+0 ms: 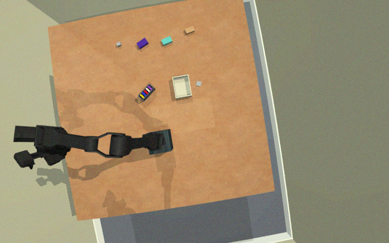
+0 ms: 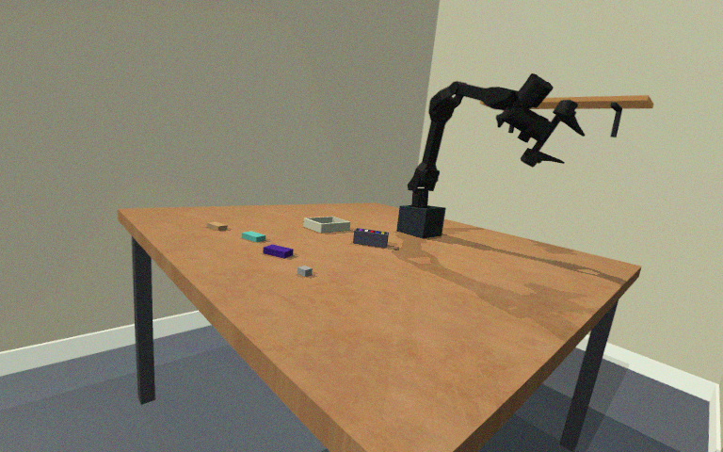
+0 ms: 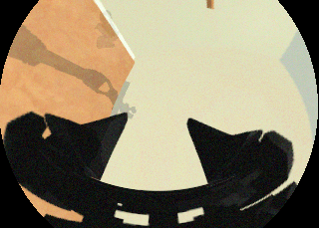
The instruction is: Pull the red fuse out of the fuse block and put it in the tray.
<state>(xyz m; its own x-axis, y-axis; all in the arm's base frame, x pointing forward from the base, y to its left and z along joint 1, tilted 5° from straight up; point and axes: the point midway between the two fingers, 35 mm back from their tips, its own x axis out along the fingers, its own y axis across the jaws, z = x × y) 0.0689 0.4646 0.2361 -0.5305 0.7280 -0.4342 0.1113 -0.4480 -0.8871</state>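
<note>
The small red fuse sits upright in the dark rectangular fuse block, second slot from the yellow end, among the yellow, white and purple fuses. The open cream square tray lies near the block, apart from it, on the matte wooden table. The black parallel-jaw gripper hangs beyond the table's edge, fingers spread wide, holding nothing.

- Table top: wood-look, matt, faint mottled grain.
- Table legs: dark, matt, smooth.
- Arm: black, matt, plastic-like.
- Tray at 12 o'clock from arm base: pale, matt, smooth.
</note>
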